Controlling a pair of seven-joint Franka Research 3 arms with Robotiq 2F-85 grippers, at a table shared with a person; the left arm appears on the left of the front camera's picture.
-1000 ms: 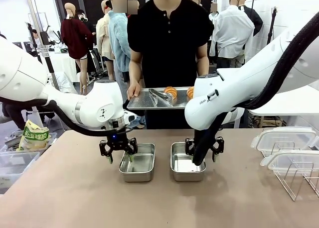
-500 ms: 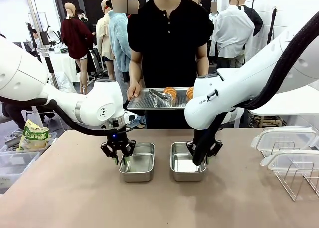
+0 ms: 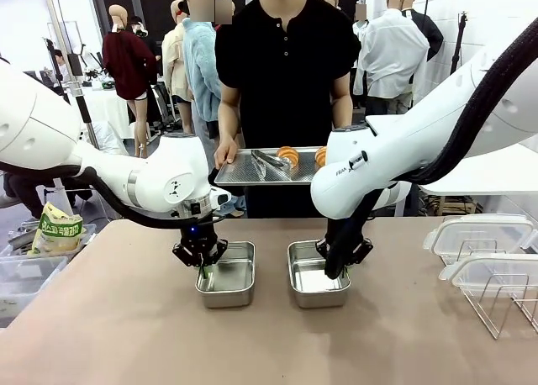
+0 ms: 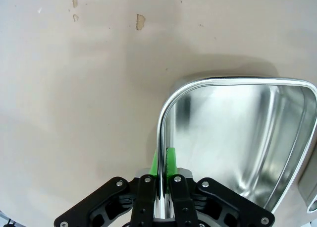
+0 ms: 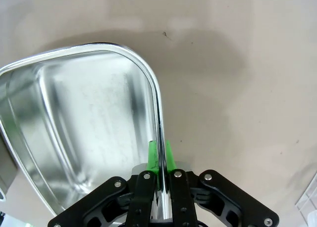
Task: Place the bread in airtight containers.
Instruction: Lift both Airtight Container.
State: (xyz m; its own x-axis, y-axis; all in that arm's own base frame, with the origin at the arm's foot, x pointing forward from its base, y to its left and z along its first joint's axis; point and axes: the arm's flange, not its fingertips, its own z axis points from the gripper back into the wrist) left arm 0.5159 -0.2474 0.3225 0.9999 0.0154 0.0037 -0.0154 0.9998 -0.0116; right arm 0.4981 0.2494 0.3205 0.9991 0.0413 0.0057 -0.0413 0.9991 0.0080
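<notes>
Two steel airtight containers stand side by side on the brown table, both bare inside. My left gripper is shut on the left wall of the left container; in the left wrist view the green pads of that gripper pinch the rim of the container. My right gripper is shut on the right wall of the right container, and the right wrist view shows this gripper clamping the container's rim. The bread, one croissant and another, lies on a perforated tray that the person holds above the far edge.
Metal tongs lie on the tray beside the bread. Clear lids and a wire rack sit at the table's right end. A yellow bag and a clear bin stand off the table's left side.
Both grippers have gone from open to shut on the container walls. The left container has slid slightly to the left. The person and tray have stayed still.
</notes>
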